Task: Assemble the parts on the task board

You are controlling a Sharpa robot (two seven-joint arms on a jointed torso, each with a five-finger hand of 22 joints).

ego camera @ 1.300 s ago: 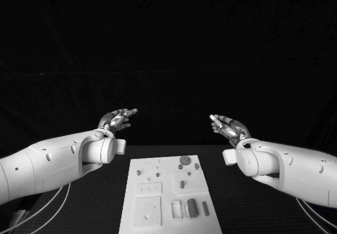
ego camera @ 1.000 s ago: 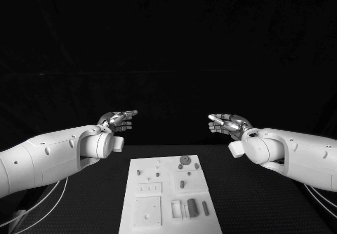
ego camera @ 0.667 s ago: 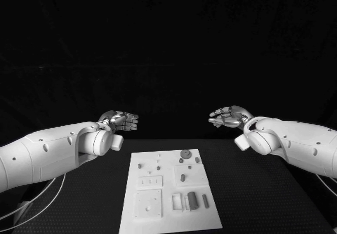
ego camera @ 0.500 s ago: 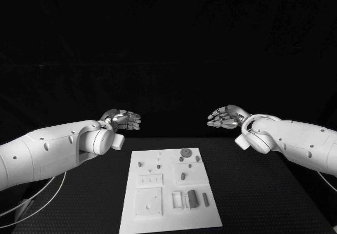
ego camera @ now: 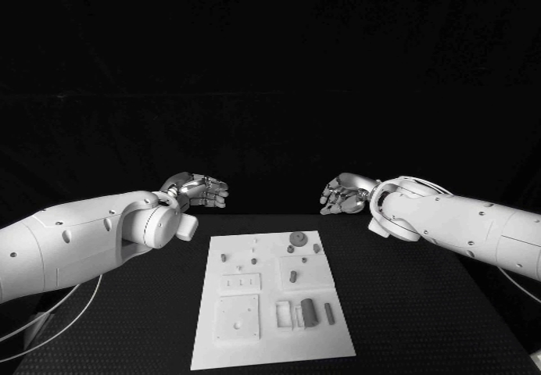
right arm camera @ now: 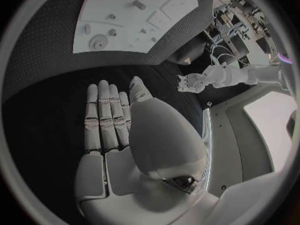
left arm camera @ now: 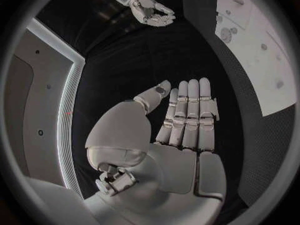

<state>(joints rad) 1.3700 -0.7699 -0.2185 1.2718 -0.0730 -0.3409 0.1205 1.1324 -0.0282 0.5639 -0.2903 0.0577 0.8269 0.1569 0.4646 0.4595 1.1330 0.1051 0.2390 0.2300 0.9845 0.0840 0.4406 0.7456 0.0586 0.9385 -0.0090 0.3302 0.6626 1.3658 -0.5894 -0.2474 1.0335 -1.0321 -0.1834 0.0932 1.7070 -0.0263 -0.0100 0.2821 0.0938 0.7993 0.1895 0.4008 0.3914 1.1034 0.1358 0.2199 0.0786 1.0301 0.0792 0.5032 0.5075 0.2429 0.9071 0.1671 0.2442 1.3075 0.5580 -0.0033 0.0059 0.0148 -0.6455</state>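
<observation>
The white task board (ego camera: 266, 348) lies flat in the middle of the black table. Small grey parts sit on it: a round one (ego camera: 298, 237) at the far end, an oblong one (ego camera: 293, 276) mid-board, and a darker upright block (ego camera: 308, 312) nearer me. My left hand (ego camera: 198, 191) hovers above the table beyond the board's far left corner, fingers straight, holding nothing. My right hand (ego camera: 342, 194) hovers beyond the far right corner, also empty. The left wrist view shows the flat left hand (left arm camera: 185, 119), the right hand (left arm camera: 150, 11) and the board (left arm camera: 262, 60).
Black table (ego camera: 417, 312) surrounds the board on all sides. The right wrist view shows the right hand (right arm camera: 111, 119) with straight fingers, the board (right arm camera: 125, 30) beyond them, and the left hand (right arm camera: 191, 82) off to one side. Cables (ego camera: 51, 332) hang under my left arm.
The right hand has turned clearly, the left only slightly. The right hand has drifted towards the middle. The camera has tilted, shifting the whole picture.
</observation>
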